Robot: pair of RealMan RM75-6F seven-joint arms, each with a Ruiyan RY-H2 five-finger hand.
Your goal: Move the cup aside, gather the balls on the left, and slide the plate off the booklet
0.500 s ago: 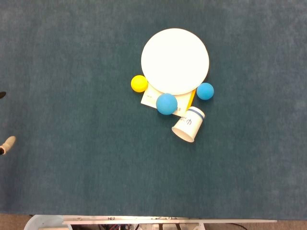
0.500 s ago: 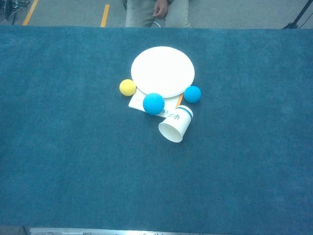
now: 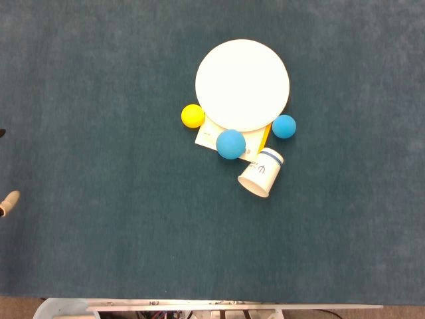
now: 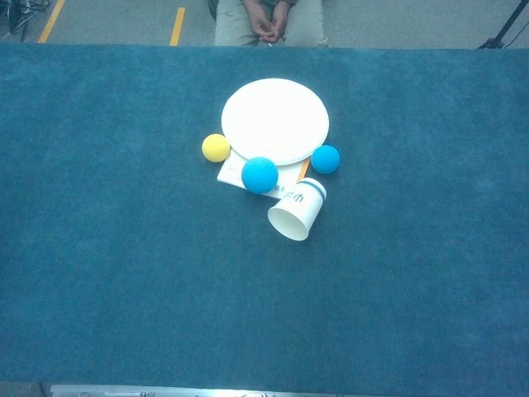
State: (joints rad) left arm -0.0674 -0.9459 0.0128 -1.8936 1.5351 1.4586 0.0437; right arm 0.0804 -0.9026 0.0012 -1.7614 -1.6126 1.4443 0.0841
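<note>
Only a fingertip of the left hand (image 3: pixel 9 201) shows at the table's left edge; I cannot tell its fingers' state. The cup (image 3: pixel 261 173) lies on its side, mouth toward the robot, long axis slanting, touching the booklet (image 3: pixel 207 136). The plate (image 3: pixel 242 85) covers that booklet. The table (image 3: pixel 99 252) wears blue-green carpet.

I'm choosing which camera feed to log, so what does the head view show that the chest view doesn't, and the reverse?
Only the head view shows a fingertip of the left hand at the left edge; both show pale equipment below the table's near edge. Only the chest view shows a seated person's clasped hands and yellow floor lines beyond the table. Both show the white plate on the booklet, the yellow ball, two blue balls and the tipped paper cup.
</note>
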